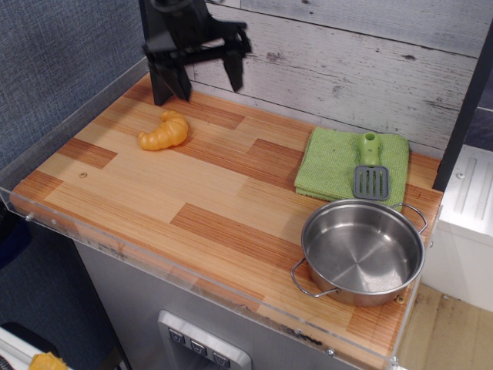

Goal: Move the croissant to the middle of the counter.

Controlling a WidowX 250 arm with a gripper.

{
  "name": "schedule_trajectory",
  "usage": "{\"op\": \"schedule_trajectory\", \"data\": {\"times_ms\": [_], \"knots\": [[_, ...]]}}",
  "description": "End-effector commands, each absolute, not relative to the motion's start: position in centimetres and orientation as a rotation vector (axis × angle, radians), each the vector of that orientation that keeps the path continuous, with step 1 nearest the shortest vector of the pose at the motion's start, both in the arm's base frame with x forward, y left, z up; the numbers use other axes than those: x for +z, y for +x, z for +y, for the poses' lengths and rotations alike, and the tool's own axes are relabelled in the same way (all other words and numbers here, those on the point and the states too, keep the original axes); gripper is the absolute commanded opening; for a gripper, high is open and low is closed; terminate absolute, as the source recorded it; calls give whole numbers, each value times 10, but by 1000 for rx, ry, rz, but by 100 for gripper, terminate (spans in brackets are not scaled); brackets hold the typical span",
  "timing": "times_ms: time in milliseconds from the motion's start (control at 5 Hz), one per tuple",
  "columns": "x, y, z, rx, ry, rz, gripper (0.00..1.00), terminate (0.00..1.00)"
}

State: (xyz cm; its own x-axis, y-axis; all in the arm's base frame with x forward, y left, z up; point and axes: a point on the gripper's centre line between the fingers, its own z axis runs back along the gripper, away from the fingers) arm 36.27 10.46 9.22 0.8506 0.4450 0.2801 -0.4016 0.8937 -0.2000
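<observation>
Croissant (163,131): lying at the bench's (216,200) back-left, well short of centre. Fingers (233,71) spread wide, empty, raised behind it; the blurred view hides their exact aim. Risk: the glossy curved shell may squirt sideways if pinched off-centre.

Gripper (206,79) open above counter (192,193) back-left; croissant (164,131) just below, untouched; pot (362,252) front-right.
</observation>
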Motion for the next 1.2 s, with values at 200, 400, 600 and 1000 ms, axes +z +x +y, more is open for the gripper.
{"op": "schedule_trajectory", "data": {"times_ms": [200, 400, 600, 1000], "knots": [[102, 362, 139, 150, -39, -325, 100, 0], [91, 363, 146, 153, -9, -391, 100, 0], [80, 371, 151, 158, 18, -399, 100, 0], [51, 369, 159, 177, 55, -347, 100, 0]]}}
